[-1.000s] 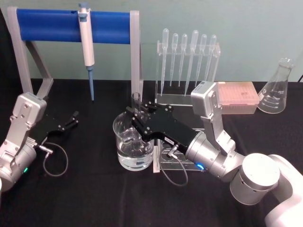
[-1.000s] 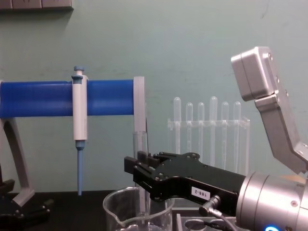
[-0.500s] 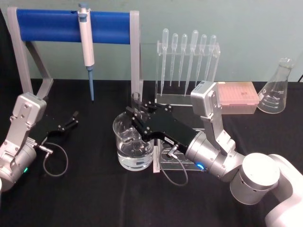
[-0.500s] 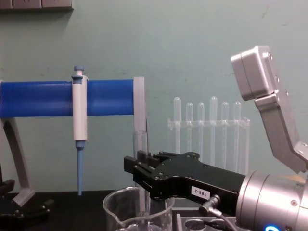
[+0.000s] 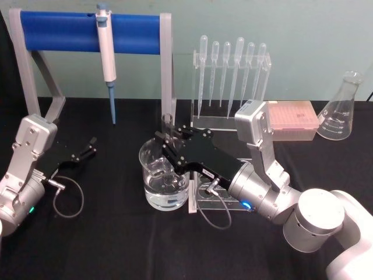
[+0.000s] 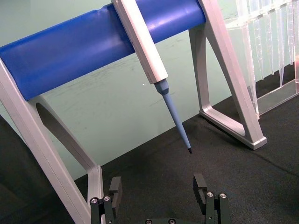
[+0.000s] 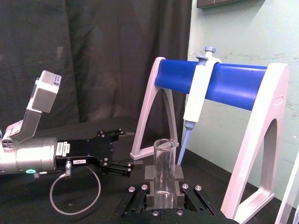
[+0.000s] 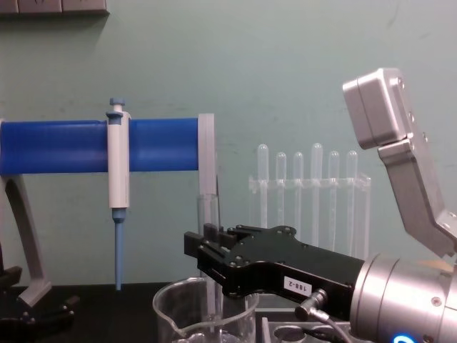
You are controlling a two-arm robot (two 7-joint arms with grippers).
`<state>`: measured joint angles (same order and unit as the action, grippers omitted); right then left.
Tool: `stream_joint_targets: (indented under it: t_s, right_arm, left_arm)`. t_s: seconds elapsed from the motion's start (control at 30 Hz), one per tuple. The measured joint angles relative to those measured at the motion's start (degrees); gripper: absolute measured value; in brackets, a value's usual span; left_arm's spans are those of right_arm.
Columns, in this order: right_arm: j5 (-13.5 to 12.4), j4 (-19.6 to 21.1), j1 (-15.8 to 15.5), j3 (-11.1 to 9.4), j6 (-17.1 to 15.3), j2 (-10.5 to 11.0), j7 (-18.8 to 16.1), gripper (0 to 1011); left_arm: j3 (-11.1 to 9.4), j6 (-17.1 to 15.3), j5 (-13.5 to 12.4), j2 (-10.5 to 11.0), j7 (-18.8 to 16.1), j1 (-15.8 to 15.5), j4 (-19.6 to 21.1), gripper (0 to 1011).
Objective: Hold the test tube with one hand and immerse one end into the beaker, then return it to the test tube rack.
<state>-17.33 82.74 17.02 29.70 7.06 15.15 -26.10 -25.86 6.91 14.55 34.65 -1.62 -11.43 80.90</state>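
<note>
Right arm [image 5: 262, 186] reaches in from robot's right. Right gripper [image 5: 165, 142] sits over beaker [image 5: 148, 158], fingers clamped on test tube [image 8: 208, 214]. Left gripper [image 5: 87, 147] parked low on table [image 5: 116, 245] at far left, fingers spread, holding nothing.

Beaker part-filled with clear liquid [image 5: 166, 192]. Rack [image 5: 217, 200] just beside beaker on robot's right, under right wrist.

Tube upright, long axis vertical, lower end down inside beaker. You can't tell whether tip reaches liquid.

Likely next move for you: lift straight up clear of beaker, then shift right to rack. Right arm nearer.
</note>
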Motion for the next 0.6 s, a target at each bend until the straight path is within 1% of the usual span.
stream_joint_targets:
  t_s: [0.6]
  right_arm:
    - [0.0, 0.0, 0.0, 0.0, 0.0, 0.0, 0.0, 228]
  left_arm:
    - [0.0, 0.0, 0.0, 0.0, 0.0, 0.0, 0.0, 1000]
